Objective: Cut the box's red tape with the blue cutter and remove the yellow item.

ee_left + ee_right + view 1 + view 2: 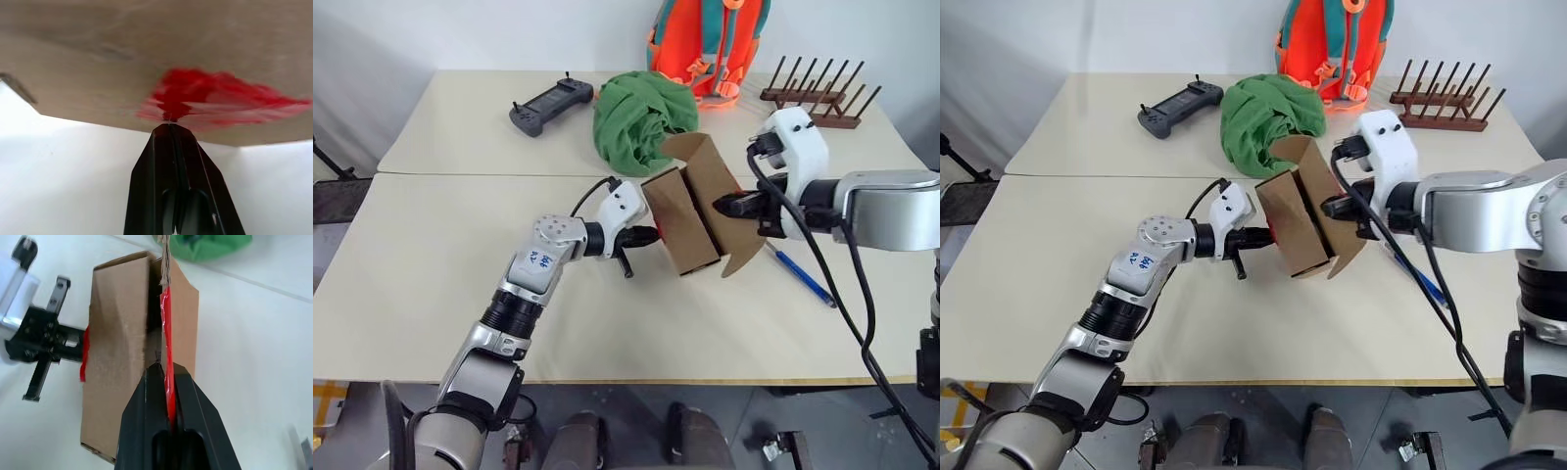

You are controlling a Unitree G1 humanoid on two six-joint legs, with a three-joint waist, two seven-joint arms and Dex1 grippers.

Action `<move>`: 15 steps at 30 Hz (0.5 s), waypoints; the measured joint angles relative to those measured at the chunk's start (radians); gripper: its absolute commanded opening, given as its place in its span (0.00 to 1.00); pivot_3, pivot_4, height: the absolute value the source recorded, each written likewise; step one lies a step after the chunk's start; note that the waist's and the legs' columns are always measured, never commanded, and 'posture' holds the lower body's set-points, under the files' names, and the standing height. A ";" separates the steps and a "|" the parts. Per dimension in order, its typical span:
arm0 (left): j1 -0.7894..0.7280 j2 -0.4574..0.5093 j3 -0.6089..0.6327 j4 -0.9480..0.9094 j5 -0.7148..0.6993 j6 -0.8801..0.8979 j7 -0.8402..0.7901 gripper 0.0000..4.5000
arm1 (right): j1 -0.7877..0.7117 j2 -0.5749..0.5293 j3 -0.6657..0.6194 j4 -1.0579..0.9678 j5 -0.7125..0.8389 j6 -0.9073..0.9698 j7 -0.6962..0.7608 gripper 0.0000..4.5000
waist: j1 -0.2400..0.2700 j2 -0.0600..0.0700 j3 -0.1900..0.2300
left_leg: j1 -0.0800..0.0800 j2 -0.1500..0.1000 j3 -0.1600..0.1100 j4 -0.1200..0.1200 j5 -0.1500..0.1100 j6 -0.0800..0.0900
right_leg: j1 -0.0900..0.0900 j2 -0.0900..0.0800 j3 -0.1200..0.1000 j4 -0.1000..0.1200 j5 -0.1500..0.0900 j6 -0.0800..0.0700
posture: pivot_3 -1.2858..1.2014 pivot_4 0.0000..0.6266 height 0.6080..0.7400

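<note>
Two cream-white tables (pixel 431 284) pushed edge to edge stand before a pale wall, and at their centre the box (pixel 683 217), a small brown cardboard carton, is held up off the tabletop between the robot's two arms. The left gripper (pixel 649 235) meets the box from the left, its black fingers clenched tight together with their tips pressed against a smear of the red tape (pixel 195 100) on the carton's face. The right gripper (pixel 166 382) reaches in from the box's right side, its fingers clamped on a raised flap (pixel 710 176) whose edge carries another strip of the red tape; in the right wrist view that flap stands pulled away from the carton's body, leaving a dark gap along the seam. The box is tilted, its open flaps pointing up and toward the far edge of the tables. The blue cutter (pixel 801 276) lies flat on the tabletop just to the right of the box, below the right forearm and apart from both grippers. Behind the box sits a crumpled green cloth (pixel 641 113); farther back to the left of it lies a black game controller (pixel 551 103). Behind the box to the right stand an orange backpack (pixel 705 44) and a dark wooden peg rack (pixel 813 93).
</note>
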 measured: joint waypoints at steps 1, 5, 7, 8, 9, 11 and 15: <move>-0.001 0.000 0.007 0.000 -0.008 0.010 -0.006 0.00 | -0.001 -0.001 0.023 -0.007 0.010 -0.029 -0.021 0.01 | 0.000 0.000 0.000 | 0.000 0.000 0.000 0.000 0.000 0.000 | 0.000 0.000 -0.001 0.000 0.000 0.000 | 0.52 0.24 1.00; -0.021 0.010 0.053 -0.003 -0.064 0.080 -0.045 0.00 | -0.007 -0.002 0.075 -0.020 0.018 -0.099 -0.072 0.01 | 0.001 0.000 0.000 | 0.000 0.001 0.000 0.001 0.000 0.000 | 0.000 0.000 -0.002 0.000 0.000 0.000 | 0.52 0.24 1.00; -0.035 0.039 0.071 -0.026 -0.122 0.151 -0.089 0.00 | -0.012 -0.001 0.098 -0.019 0.019 -0.122 -0.095 0.01 | 0.001 0.000 0.000 | 0.000 0.002 0.000 0.001 0.000 0.000 | 0.000 0.000 -0.002 0.000 0.000 0.000 | 0.52 0.24 1.00; -0.042 0.054 0.073 -0.045 -0.139 0.180 -0.106 0.00 | -0.014 -0.001 0.107 -0.018 0.020 -0.128 -0.103 0.01 | 0.001 0.000 0.000 | 0.000 0.002 0.000 0.001 0.000 0.000 | 0.000 0.000 -0.002 0.000 0.000 0.000 | 0.52 0.24 1.00; -0.051 0.071 0.077 -0.065 -0.159 0.209 -0.124 0.00 | -0.017 -0.001 0.114 -0.013 0.020 -0.136 -0.111 0.01 | 0.001 0.000 0.000 | 0.000 0.002 0.000 0.001 0.000 0.000 | 0.001 0.000 -0.002 0.000 0.000 0.000 | 0.52 0.24 1.00; -0.059 0.092 0.091 -0.094 -0.183 0.240 -0.143 0.00 | -0.029 0.000 0.131 -0.002 0.021 -0.139 -0.125 0.01 | 0.000 0.000 0.000 | 0.000 0.003 0.000 0.001 0.000 0.000 | 0.001 0.000 -0.002 0.000 0.000 -0.001 | 0.52 0.24 1.00; -0.088 0.116 0.102 -0.127 -0.234 0.299 -0.168 0.00 | -0.053 0.021 0.156 0.047 0.022 -0.149 -0.159 0.01 | 0.000 0.000 0.000 | 0.000 0.003 0.000 0.001 0.000 0.000 | 0.001 0.000 -0.002 0.000 0.000 -0.001 | 0.52 0.24 1.00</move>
